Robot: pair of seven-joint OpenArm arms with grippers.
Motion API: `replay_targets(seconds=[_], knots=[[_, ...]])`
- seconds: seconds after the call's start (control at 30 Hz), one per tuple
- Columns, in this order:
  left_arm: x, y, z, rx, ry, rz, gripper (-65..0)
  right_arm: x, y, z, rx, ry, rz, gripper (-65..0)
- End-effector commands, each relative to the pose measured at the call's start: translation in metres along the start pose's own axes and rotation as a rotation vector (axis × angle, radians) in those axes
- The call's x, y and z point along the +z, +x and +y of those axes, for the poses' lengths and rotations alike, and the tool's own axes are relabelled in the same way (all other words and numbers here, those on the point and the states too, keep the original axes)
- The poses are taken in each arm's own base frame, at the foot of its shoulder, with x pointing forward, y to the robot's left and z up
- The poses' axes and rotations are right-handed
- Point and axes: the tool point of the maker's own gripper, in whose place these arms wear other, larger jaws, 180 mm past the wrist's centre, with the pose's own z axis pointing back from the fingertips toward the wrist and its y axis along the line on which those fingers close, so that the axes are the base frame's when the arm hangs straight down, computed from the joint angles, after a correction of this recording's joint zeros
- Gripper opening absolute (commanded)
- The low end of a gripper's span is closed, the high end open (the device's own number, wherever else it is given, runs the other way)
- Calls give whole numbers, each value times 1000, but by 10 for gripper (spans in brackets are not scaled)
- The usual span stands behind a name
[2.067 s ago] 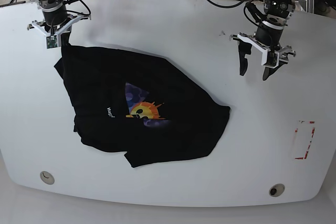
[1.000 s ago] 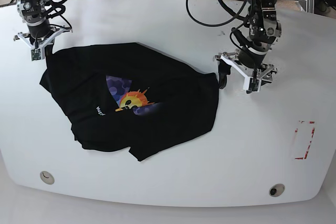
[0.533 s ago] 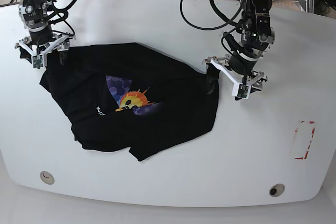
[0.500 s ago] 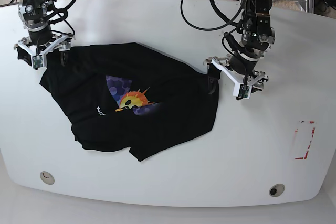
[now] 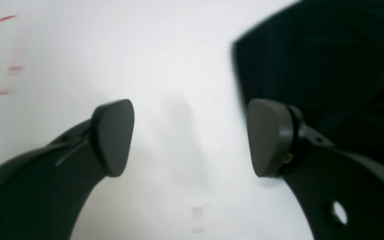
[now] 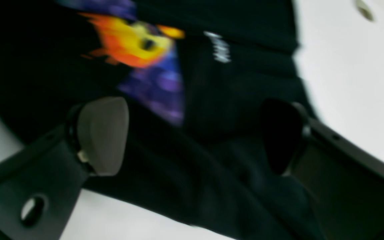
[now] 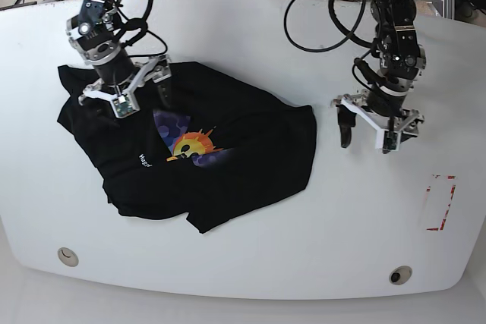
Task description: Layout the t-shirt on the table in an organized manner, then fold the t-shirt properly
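Base view, clock face centred on the white glossy tabletop (image 7: 258,263) with rounded corners. Large black cloth t-shirt (image 7: 250,180) lies flat but irregular, from the centre out toward 9 and 10 o'clock, its outline angular, a corner jutting down near 7. Yellow-orange sun-like face print (image 7: 194,146) faces up, purple patches (image 7: 171,124) beside it, small white lettering (image 7: 145,161) toward its 8 o'clock.

Right claw, dark-fingered (image 7: 127,108): at 10 o'clock, above the t-shirt. Spread wide, nothing between the fingers; in its wrist view, folds run across the cloth below the gap. Contact with the cloth: cannot tell.

Left claw, also dark-fingered (image 7: 372,134): at 3 o'clock, just beside the t-shirt's outer corner. Also spread wide, holding nothing. Its wrist view has bare white surface between the fingers, black cloth behind one finger.

Red tape marks (image 7: 452,206) at 4 o'clock. Two small round holes: one (image 7: 68,256) near 8, the other (image 7: 400,275) near 5.
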Motion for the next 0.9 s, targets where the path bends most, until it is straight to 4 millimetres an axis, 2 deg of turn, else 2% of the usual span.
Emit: replay_targets(seconds=[0.0, 0.07, 0.23, 0.3, 0.47, 0.63, 0.7, 0.87], knots=[[4, 18, 19, -11, 40, -58, -151, -4, 20, 12, 19, 36, -63, -46], [5, 22, 34, -11, 75, -68, -151, -11, 30, 34, 37, 100, -85, -46], [12, 32, 69, -31, 150, -87, -151, -25, 36, 87, 63, 252, -96, -46], [15, 34, 79, -39, 172, -87, -151, -31, 39, 101, 71, 297, -98, -46], [20, 35, 96, -40, 212, -91, -151, -45, 25, 136, 76, 405, -49, -46], [26, 35, 109, -29, 249, -93, -151, -58, 13, 153, 76, 460, -10, -51], [26, 35, 110, -28, 250, -93, -151, -61, 8, 155, 71, 471, 5, -81], [27, 33, 110, -29, 251, -90, -151, -70, -4, 157, 53, 484, 44, -254]])
